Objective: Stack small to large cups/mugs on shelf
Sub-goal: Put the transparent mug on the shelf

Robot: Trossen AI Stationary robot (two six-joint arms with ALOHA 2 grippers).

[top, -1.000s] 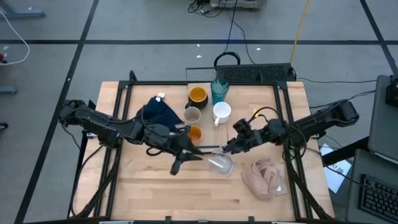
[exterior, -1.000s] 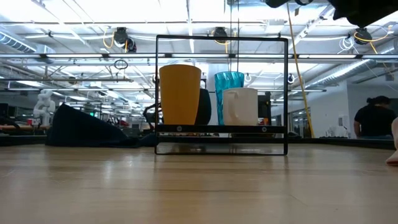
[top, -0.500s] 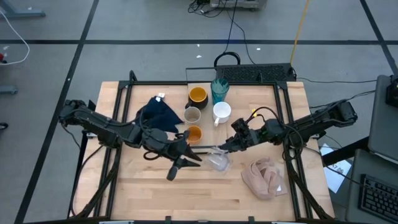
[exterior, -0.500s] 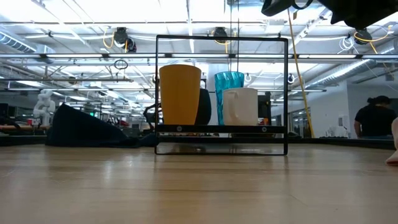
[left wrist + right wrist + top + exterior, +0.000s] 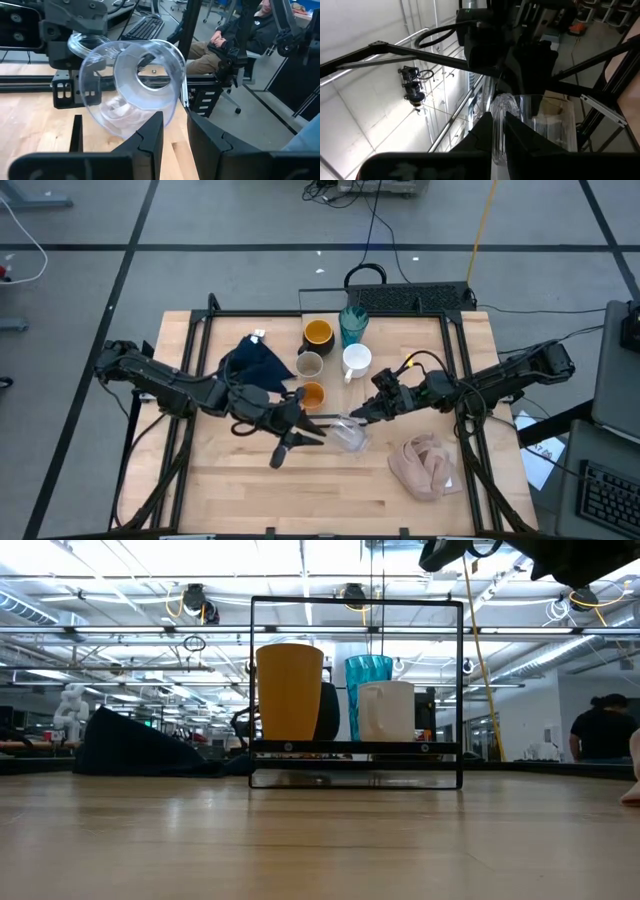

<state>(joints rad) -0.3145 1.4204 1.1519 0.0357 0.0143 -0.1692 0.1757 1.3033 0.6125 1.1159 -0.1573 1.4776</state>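
Only the right gripper's jaws are seen clamped on the small clear glass (image 5: 350,436), which is held between the two arms over the middle of the tabletop (image 5: 240,490). By the right gripper (image 5: 358,418) the handle is pinched, its fingers (image 5: 499,131) pressed together on the thick clear part. By the left gripper (image 5: 322,430) nothing is held between narrowly parted fingers (image 5: 150,137), the glass being beyond their tips.

Transparent, colourless glass with a thick rounded handle and a heavier base is shown; the wood and the pink-beige cloth (image 5: 426,464) are visible through it. It is tipped well off upright: in the left wrist view its open mouth faces that camera, so the long axis runs roughly level, with the base on the far side.

Behind it, the small orange cup (image 5: 313,393), small grey-beige cup (image 5: 309,365), black mug (image 5: 318,334), teal ribbed tumbler (image 5: 353,325) and white mug (image 5: 357,361) are grouped at the back centre. A dark navy cloth (image 5: 258,360) is lying to their left.
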